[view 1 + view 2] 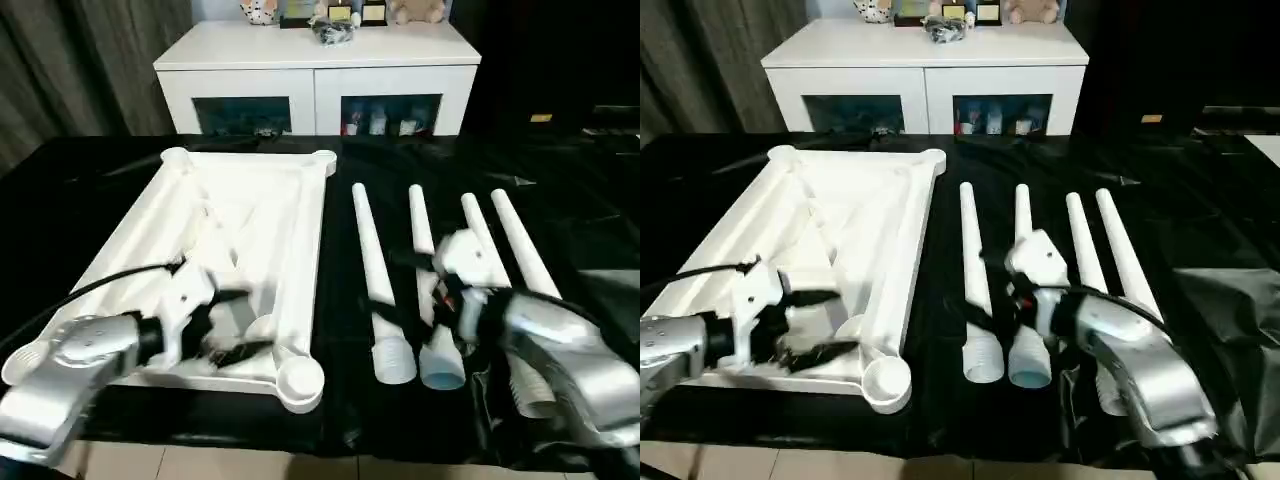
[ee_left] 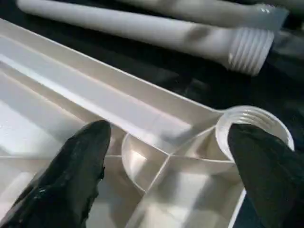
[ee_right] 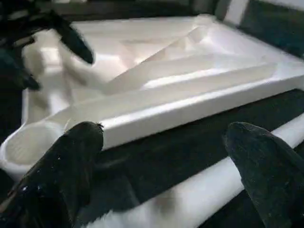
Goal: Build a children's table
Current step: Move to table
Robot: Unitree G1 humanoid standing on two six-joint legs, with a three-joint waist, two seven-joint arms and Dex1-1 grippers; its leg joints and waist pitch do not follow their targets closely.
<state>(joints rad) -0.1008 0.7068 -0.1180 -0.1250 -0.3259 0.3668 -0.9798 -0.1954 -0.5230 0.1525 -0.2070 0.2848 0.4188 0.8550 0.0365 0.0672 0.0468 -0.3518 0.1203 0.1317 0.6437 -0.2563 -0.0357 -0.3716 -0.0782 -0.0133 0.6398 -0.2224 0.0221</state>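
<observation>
A black-covered table (image 1: 560, 180) carries all the parts; behind it stands a white cabinet (image 1: 316, 70) with glass doors, through which bottles and other small items show dimly, while the objects on its top are cut off by the picture edge. The white tabletop (image 1: 250, 215) lies ribbed underside up on the left part of the black-covered table, with a round threaded socket (image 1: 300, 380) at its near right corner and further sockets at its far corners. Just right of the tabletop, four tapered white legs (image 1: 372, 260) lie side by side, apart from it, narrow ends toward the cabinet and threaded wide ends toward the robot. The left gripper (image 1: 235, 330) hangs over the near end of the tabletop with its two black fingers (image 2: 76, 175) spread wide and nothing between them; the socket shows close by one finger, though whether the fingers touch the ribs cannot be told. The right gripper (image 1: 1005, 300) sits low over the near part of the legs, beside the tabletop's long right edge, its fingers (image 3: 61, 175) likewise spread wide and empty, one leg passing beneath them; contact cannot be told. The near end of the rightmost leg is hidden behind the silver right forearm (image 1: 570, 360).
</observation>
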